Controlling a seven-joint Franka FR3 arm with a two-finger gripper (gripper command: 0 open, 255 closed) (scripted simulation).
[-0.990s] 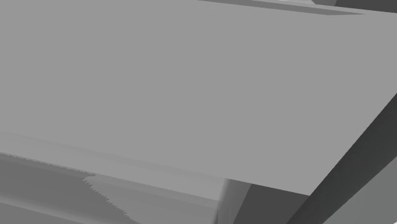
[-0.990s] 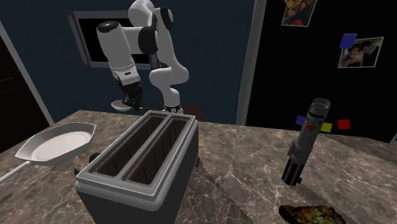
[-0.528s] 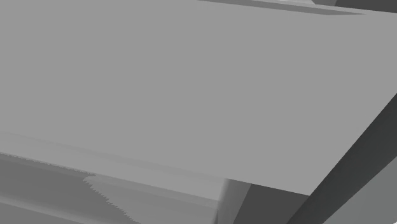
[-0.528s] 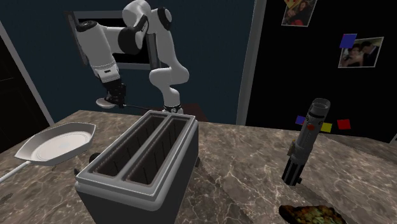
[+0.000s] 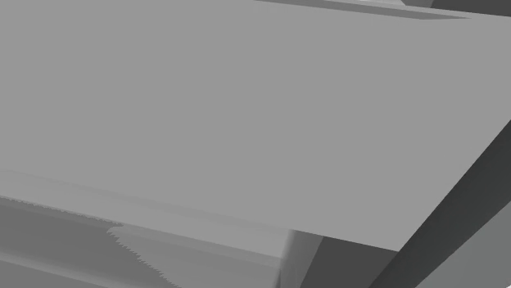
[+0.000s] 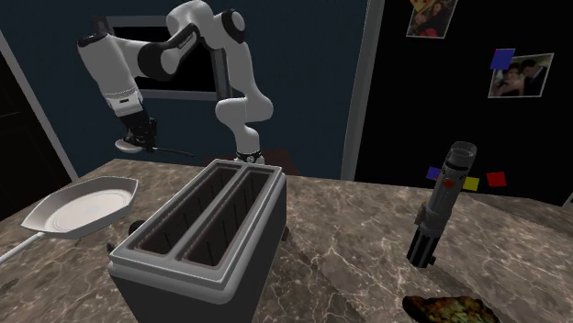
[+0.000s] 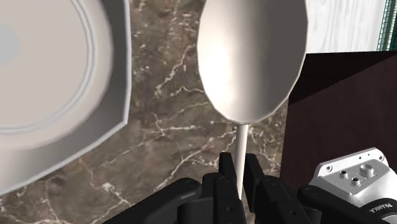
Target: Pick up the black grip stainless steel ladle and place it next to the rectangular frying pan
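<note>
Wrist view: end effector [image 7: 240, 183] is closed on the ladle [image 7: 251, 57], with the fingers [image 7: 226, 173] pinching the thin pale stem just below the bowl. The bowl hangs out ahead of the fingertips, clear of the worktop [image 7: 168, 130]. The frying pan [image 7: 51, 83] is just beside it, not touching. Pan renders pale grey-white with angular corners.

Second exterior view: the ladle is airborne over the worktop's far left corner, beyond the pan. Its thin dark grip sticks out behind the end effector toward the view's right.

Risks as I read them:
- The pinch is on a narrow stem with the bowl's weight out front. A quick wrist move could let the ladle swivel or slide in the grip.
- The bowl is close to the pan rim. A descent drifting that way would clip the pan and shove it.
- The worktop edge is on the bowl's other side, with a dark brown area past it. The landing strip between pan and edge looks narrow, so a release too far out sends the ladle over.
- Opening at this height would let it bounce or roll, so it needs lowering first.

Arm [image 6: 110, 73] pose: base sits behind the toaster [image 6: 207, 229]. The upper links rise and fold over at the top. The forearm runs to the view's left and angles down, and the wrist is tipped so the end effector points down at that corner.
</note>
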